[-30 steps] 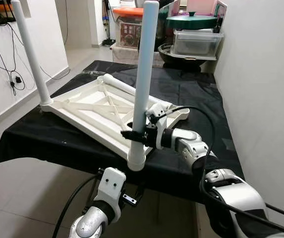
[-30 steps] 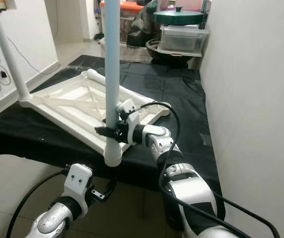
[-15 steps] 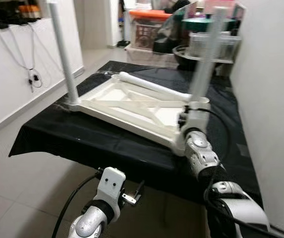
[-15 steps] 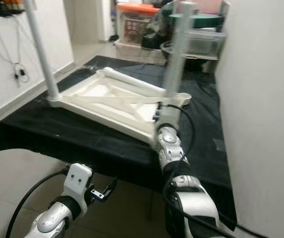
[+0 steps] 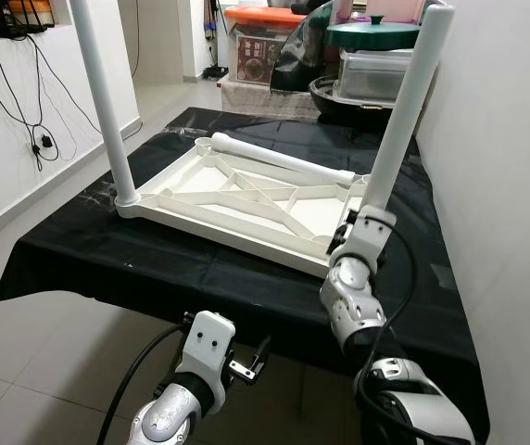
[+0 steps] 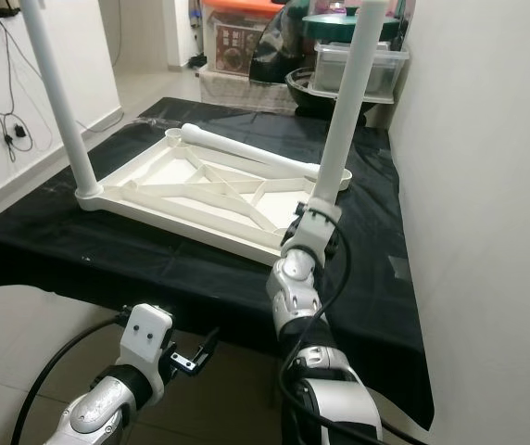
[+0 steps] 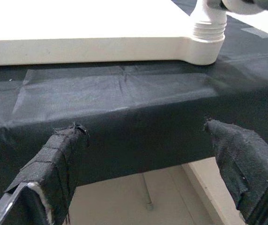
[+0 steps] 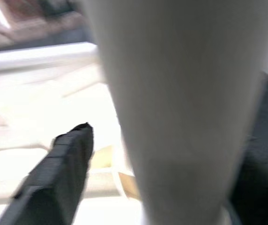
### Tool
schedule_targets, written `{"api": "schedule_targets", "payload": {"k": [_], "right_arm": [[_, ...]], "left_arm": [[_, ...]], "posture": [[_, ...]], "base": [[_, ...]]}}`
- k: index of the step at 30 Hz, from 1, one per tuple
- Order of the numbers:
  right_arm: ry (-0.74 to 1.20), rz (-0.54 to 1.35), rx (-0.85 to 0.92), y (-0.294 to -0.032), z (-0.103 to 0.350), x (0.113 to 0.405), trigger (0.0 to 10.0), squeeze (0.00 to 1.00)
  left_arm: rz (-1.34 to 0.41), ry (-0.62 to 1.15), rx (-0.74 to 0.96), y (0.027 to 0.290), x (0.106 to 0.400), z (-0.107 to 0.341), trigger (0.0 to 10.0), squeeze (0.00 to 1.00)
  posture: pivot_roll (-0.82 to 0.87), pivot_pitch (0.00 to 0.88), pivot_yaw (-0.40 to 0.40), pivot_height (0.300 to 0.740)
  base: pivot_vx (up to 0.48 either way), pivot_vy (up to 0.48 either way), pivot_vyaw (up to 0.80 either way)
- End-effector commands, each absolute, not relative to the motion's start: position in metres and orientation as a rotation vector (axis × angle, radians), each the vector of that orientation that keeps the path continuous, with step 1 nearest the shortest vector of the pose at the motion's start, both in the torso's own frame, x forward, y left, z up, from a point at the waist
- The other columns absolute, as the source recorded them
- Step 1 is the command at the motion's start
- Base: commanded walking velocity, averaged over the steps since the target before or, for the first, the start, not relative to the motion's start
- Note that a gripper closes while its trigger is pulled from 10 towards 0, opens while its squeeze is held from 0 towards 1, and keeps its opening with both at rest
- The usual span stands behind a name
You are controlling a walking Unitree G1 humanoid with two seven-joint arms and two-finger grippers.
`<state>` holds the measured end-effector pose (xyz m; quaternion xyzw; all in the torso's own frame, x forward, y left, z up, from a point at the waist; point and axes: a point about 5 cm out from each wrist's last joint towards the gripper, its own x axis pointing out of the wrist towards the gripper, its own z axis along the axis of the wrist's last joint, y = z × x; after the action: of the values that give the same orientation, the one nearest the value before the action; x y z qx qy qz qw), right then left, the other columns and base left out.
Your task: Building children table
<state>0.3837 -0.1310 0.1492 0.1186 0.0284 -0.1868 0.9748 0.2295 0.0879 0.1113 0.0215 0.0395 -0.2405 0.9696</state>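
On a black cloth covering the work surface lies the white tabletop, upside down, its ribbed underside facing up. Legs: one stands upright in the near left corner socket; a second rises at the near right corner, leaning slightly away from the tabletop; a third lies flat along the far edge of the tabletop.

Right gripper: at the base of the right leg, wrist raised to the near right corner. The wrist view is blurred; one black finger sits just beside the leg, which passes between the fingers, but they are open, with a gap beside the leg.

Left gripper: low, in front of the cloth's hanging front edge, fingers spread wide apart with nothing between them. Its wrist view looks forward and down at the cloth edge and the tabletop's corner socket.

Room: pale tiled floor; white wall on the right; white wall on the left with black cables hanging from a shelf. Beyond the table's far end, stacked storage: clear plastic bins, a dark green lid, an orange-lidded box.
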Motion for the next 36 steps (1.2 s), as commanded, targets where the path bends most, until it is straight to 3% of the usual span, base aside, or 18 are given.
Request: {"api": "schedule_targets", "payload": {"k": [1,2,6,8,10,12,13,14,16,19,26,27,28,29,30,33,36], "right_arm": [[-0.035,-0.275,0.263,-0.129,0.164,0.388,10.0,0.80],[-0.089,-0.181,0.285,-0.130,0.173,0.391,10.0,0.00],[-0.177,0.012,0.220,-0.143,0.187,0.394,10.0,0.00],[-0.177,0.012,0.220,-0.143,0.187,0.394,10.0,0.00],[-0.162,0.223,0.199,-0.156,0.191,0.397,10.0,0.00],[-0.162,0.223,0.199,-0.156,0.191,0.397,10.0,0.00],[-0.128,0.361,0.221,-0.155,0.191,0.396,10.0,0.00],[-0.069,0.545,0.257,-0.147,0.188,0.393,10.0,0.00],[-0.069,0.545,0.257,-0.147,0.188,0.393,10.0,0.00],[0.021,0.873,0.239,-0.125,0.181,0.383,10.0,0.00],[0.112,1.123,0.074,-0.100,0.168,0.374,10.0,0.00],[0.126,1.143,0.058,-0.099,0.167,0.373,7.1,0.00],[0.126,1.143,0.058,-0.099,0.167,0.373,7.1,0.00],[0.140,1.072,0.025,-0.098,0.165,0.377,0.0,0.00],[0.140,1.072,0.025,-0.098,0.165,0.377,0.0,0.00],[0.153,0.727,-0.016,-0.111,0.158,0.389,0.0,0.00],[0.162,0.620,0.013,-0.120,0.157,0.392,0.0,0.00]], "left_arm": [[-0.486,0.094,0.045,0.088,0.230,0.107,10.0,0.00],[-0.486,0.094,0.044,0.088,0.229,0.107,10.0,0.00],[-0.487,0.094,0.044,0.088,0.229,0.107,10.0,0.00],[-0.487,0.094,0.044,0.088,0.229,0.107,10.0,0.00],[-0.488,0.094,0.045,0.088,0.229,0.106,10.0,0.00],[-0.488,0.094,0.045,0.088,0.229,0.106,10.0,0.00],[-0.489,0.095,0.045,0.088,0.229,0.106,10.0,0.00],[-0.491,0.096,0.047,0.088,0.229,0.105,10.0,0.00],[-0.491,0.096,0.047,0.088,0.229,0.105,10.0,0.00],[-0.492,0.096,0.054,0.088,0.229,0.105,10.0,0.00],[-0.485,0.066,0.054,0.089,0.227,0.107,10.0,0.00],[-0.483,0.048,0.052,0.089,0.227,0.109,10.0,0.00],[-0.483,0.048,0.052,0.089,0.227,0.109,10.0,0.00],[-0.467,0.007,0.043,0.090,0.225,0.114,10.0,0.00],[-0.467,0.007,0.043,0.090,0.225,0.114,10.0,0.00],[-0.463,-0.084,0.035,0.091,0.221,0.124,10.0,0.00],[-0.471,-0.101,0.039,0.089,0.220,0.126,10.0,0.00]], "posture": [[0.21,0.000,-0.058,0.740],[0.22,0.000,-0.060,0.740],[0.22,0.000,-0.060,0.740],[0.22,0.000,-0.060,0.740],[0.22,0.000,-0.059,0.740],[0.22,0.000,-0.059,0.740],[0.22,0.000,-0.058,0.740],[0.22,0.000,-0.064,0.740],[0.22,0.000,-0.064,0.740],[0.24,0.000,-0.073,0.740],[0.24,0.000,-0.074,0.740],[0.24,0.000,-0.075,0.740],[0.24,0.000,-0.075,0.740],[0.24,0.000,-0.074,0.740],[0.24,0.000,-0.074,0.740],[0.24,0.000,-0.080,0.740],[0.24,0.000,-0.080,0.740]], "base": [[0.000,0.000,0.00],[0.000,0.000,0.00],[0.000,0.000,0.00],[0.000,0.000,0.00],[0.000,0.000,0.00],[0.000,0.000,0.00],[0.000,0.000,0.00],[0.000,0.000,0.00],[0.000,0.000,0.00],[0.000,0.000,0.00],[0.000,0.000,0.00],[0.000,0.000,0.00],[0.000,0.000,0.00],[0.000,0.000,0.00],[0.000,0.000,0.00],[0.000,0.000,0.00],[0.000,0.000,0.00]]}}
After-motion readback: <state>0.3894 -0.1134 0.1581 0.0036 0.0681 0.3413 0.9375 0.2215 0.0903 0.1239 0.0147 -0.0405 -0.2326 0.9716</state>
